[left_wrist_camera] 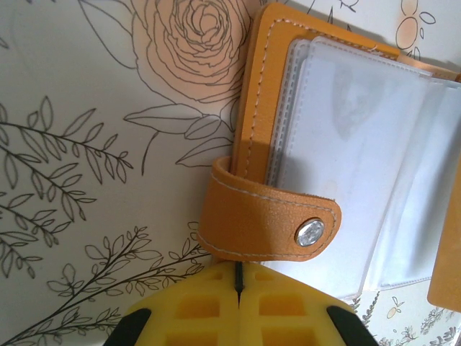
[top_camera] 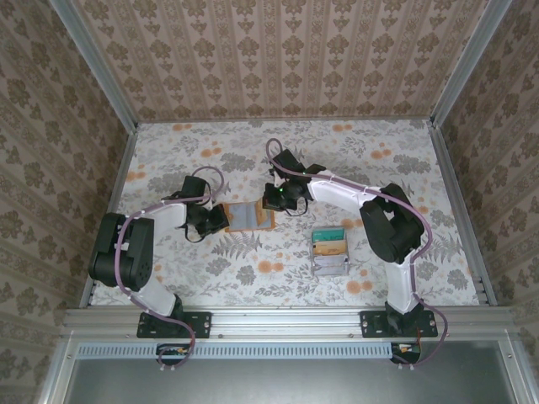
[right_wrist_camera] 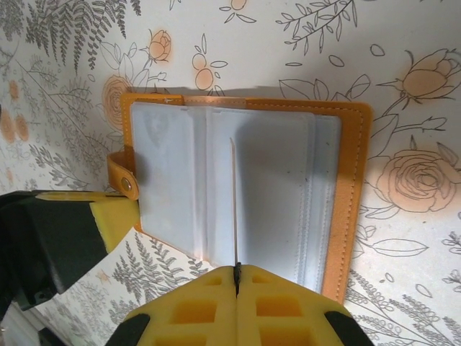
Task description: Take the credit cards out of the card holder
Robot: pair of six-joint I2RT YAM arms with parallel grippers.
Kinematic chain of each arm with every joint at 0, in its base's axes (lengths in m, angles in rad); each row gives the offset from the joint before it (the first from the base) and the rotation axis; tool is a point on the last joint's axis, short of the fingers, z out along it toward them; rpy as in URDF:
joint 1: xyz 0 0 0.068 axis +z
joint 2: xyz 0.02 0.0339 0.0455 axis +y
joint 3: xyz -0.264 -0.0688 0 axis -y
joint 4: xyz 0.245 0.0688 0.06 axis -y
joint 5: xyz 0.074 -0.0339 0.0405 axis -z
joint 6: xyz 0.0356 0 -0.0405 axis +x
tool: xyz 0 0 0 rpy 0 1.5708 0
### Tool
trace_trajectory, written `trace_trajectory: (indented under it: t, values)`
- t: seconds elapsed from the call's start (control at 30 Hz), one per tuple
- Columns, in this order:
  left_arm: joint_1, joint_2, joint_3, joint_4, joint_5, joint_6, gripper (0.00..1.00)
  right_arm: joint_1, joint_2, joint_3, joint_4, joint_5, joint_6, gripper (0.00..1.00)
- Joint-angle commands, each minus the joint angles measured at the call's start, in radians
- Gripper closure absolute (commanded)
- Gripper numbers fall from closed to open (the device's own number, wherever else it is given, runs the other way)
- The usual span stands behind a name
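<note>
Grey rectangular tray [top_camera: 330, 266] with teal and yellow cards [top_camera: 329, 240] in it sits nearest the arm bases, on the right of the flower-print worktop [top_camera: 210, 261], well apart from everything else. A bit further out, the left hand [left_wrist_camera: 236, 268] has its yellow fingers pressed together, tips right at the orange strap [left_wrist_camera: 266, 216] with the shiny metal snap [left_wrist_camera: 310, 233]. Can't tell if it's actually pinching it, though. That strap belongs to the small orange folding card holder [right_wrist_camera: 351, 194], lying open and flat mid-worktop between the two hands, milky clear plastic sleeves [right_wrist_camera: 274, 194] facing up. No clue what's inside them. At its far-right side the right hand [right_wrist_camera: 236, 270] is clamped on a thin sheet [right_wrist_camera: 233, 209] standing on edge over the sleeves. Sleeve or card, can't say.
</note>
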Motion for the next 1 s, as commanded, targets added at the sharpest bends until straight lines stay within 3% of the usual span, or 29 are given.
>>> trace_trajectory:
  t: [0.0, 0.37, 0.53, 0.77, 0.97]
  values:
    - [0.001, -0.008, 0.011, -0.025, -0.016, -0.006, 0.85, -0.003, -0.082, 0.027, -0.076, 0.035, -0.082, 1.00]
    - [0.002, -0.121, 0.092, -0.030, 0.002, -0.003, 0.46, 0.017, -0.336, 0.066, -0.392, 0.195, -0.502, 1.00]
    - [0.002, -0.166, 0.114, -0.003, 0.005, 0.007, 0.14, 0.022, -0.499, -0.023, -0.442, 0.256, -0.716, 1.00]
    - [0.004, -0.208, 0.116, 0.032, -0.004, 0.014, 0.07, 0.027, -0.756, -0.268, -0.447, 0.216, -1.141, 1.00]
    - [0.005, -0.230, 0.105, 0.040, -0.015, 0.011, 0.02, 0.034, -0.781, -0.357, -0.535, 0.278, -1.305, 1.00]
